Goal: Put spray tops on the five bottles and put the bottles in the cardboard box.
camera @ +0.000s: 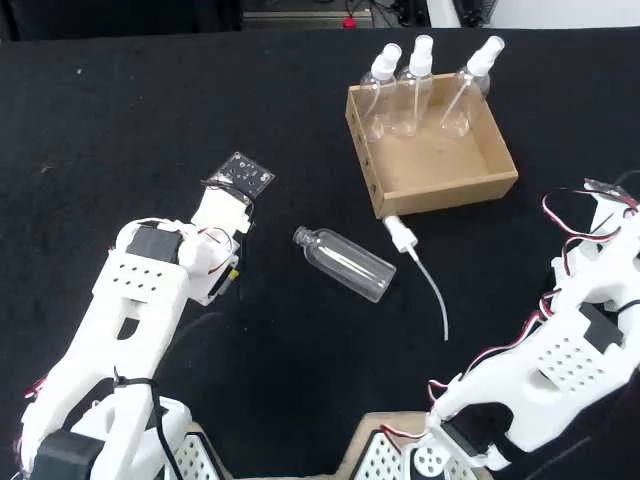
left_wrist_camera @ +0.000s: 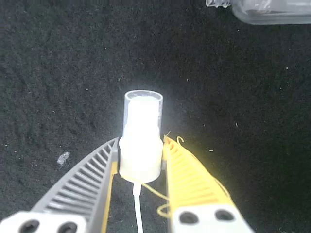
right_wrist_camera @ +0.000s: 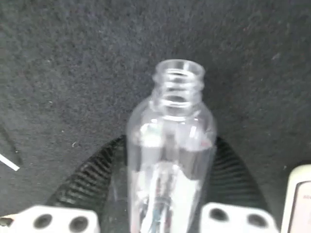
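The left gripper (left_wrist_camera: 140, 143), ribbed fingers narrowed, pinches the round collar of a white plastic spray top (left_wrist_camera: 141, 121), clear cap pointing away from the wrist, thin tube trailing back, over fuzzy black cloth (left_wrist_camera: 58, 73), while the right gripper (right_wrist_camera: 171, 141) clamps a smooth clear plastic bottle (right_wrist_camera: 177, 97), open threaded neck pointing away likewise.

Left end effector (left_wrist_camera: 140, 145) pinches spray top (left_wrist_camera: 142, 114); right end effector (right_wrist_camera: 171, 145) (black-fingered) holds bottle (right_wrist_camera: 174, 109).
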